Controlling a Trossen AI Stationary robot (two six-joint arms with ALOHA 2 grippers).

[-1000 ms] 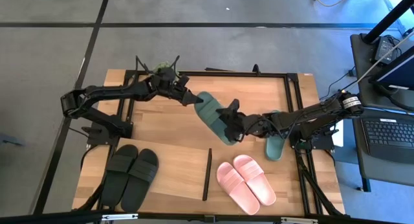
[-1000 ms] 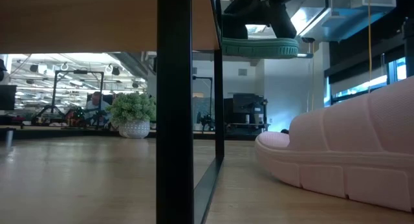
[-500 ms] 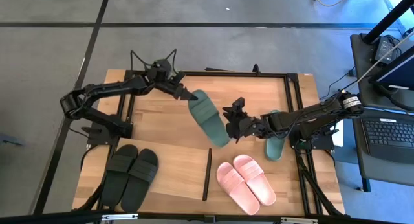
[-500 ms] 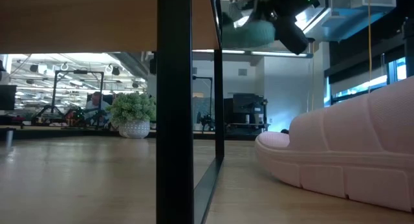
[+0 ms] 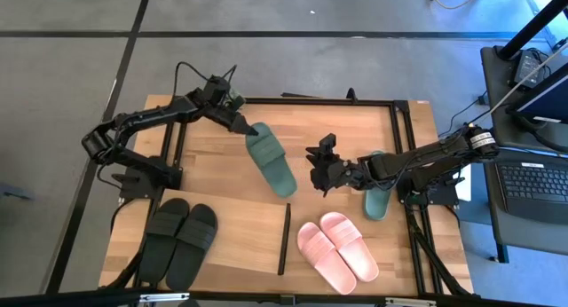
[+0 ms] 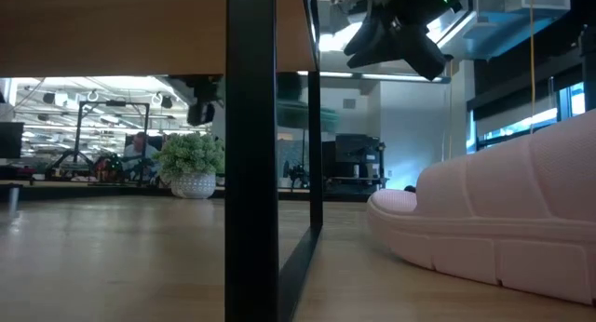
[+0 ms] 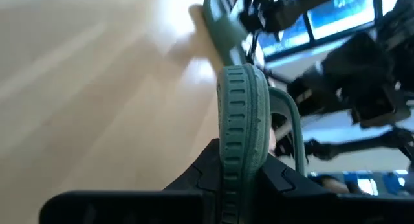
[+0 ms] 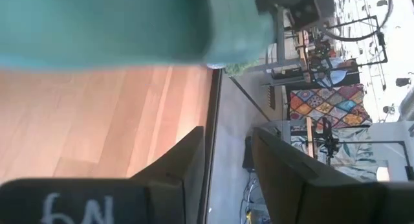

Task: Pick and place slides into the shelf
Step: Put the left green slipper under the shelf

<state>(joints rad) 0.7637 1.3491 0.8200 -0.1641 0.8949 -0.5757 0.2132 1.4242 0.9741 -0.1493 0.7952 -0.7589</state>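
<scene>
A dark green slide (image 5: 271,162) is held by my left gripper (image 5: 242,128), which is shut on its far end over the middle of the table. My right gripper (image 5: 318,161) stands open just right of that slide and touches nothing. In the right wrist view the slide (image 8: 116,23) lies beyond the open fingers. The second green slide (image 5: 376,196) lies on the table under my right arm. The black pair (image 5: 182,240) lies on the shelf's light board (image 5: 240,240) and the pink pair on the tabletop, on either side of the board's thin black edge (image 5: 284,239). My left gripper pinches the green slide's sole at its far end (image 7: 240,153) between its two fingers (image 7: 200,175). It comes from the table's far left, and the fingers lie along the slide's length. The slide reaches away from the gripper toward the near right. In the low view the slide (image 6: 291,110) hangs above the tabletop.
A black metal frame (image 5: 390,107) runs around the table's far half. The shelf's black post (image 6: 251,154) fills the middle of the low view, with a pink slide (image 6: 494,238) to its right. Bare wood lies between the held slide and the shelf board.
My right gripper, which was on the green slide a second ago, is now off it and has stayed near the same spot. My left gripper has moved toward the table's far left, and the slide has come away from the right gripper with it.
</scene>
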